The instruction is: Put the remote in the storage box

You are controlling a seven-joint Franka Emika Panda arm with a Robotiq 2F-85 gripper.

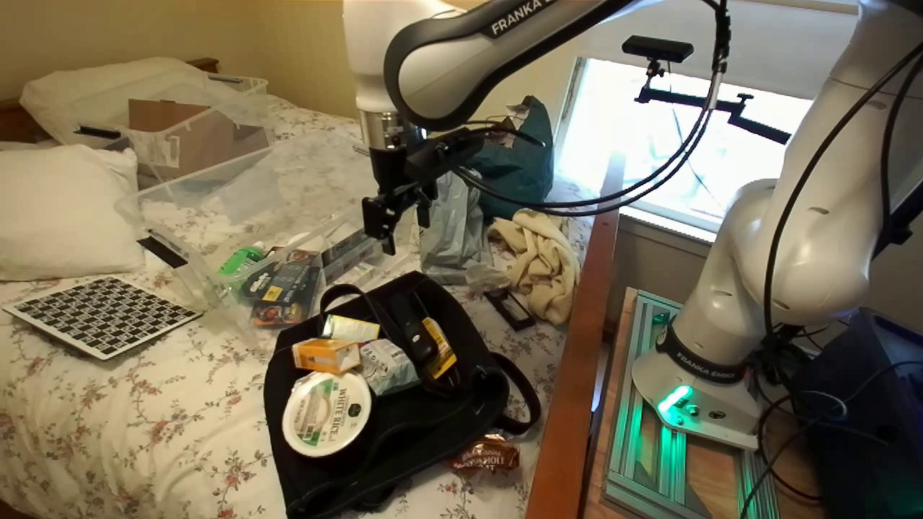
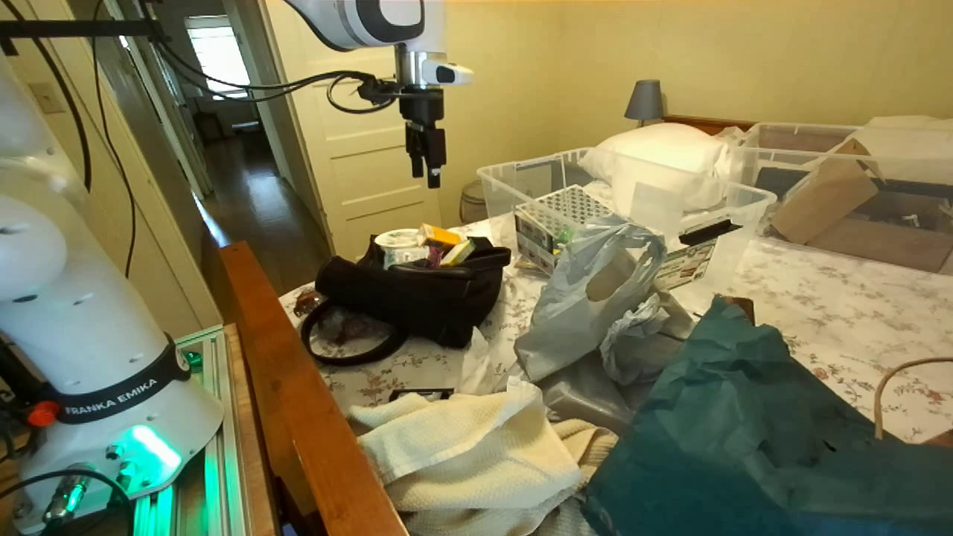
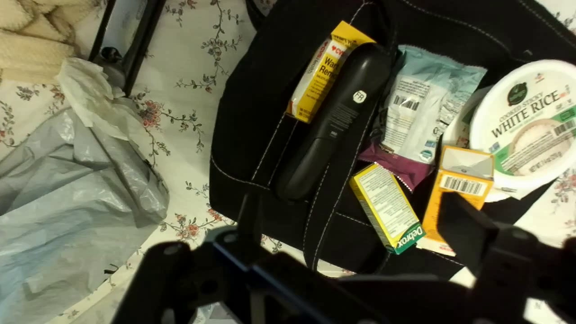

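Observation:
The remote [image 3: 335, 117], a black bar with a round white FR sticker, lies on the black bag [image 1: 404, 432], between a yellow box [image 3: 317, 76] and a pale packet [image 3: 418, 103]. It shows in an exterior view [image 1: 411, 328]; elsewhere the bag's side hides it. My gripper [image 3: 355, 213] is open and empty, pointing down well above the bag, also seen in both exterior views [image 1: 404, 222] [image 2: 425, 175]. The storage box [image 2: 789, 154], translucent with brown cardboard inside, stands at the far end of the bed, also in an exterior view [image 1: 249, 101].
A second clear box [image 2: 737, 253] holding packaged goods stands nearer, beside the bag. A rice bowl [image 1: 328, 414] and small cartons lie on the bag. A grey plastic bag [image 2: 588, 298], a teal bag [image 2: 730, 417], a cream towel [image 2: 469, 447] and a checkered board [image 1: 104, 317] surround it.

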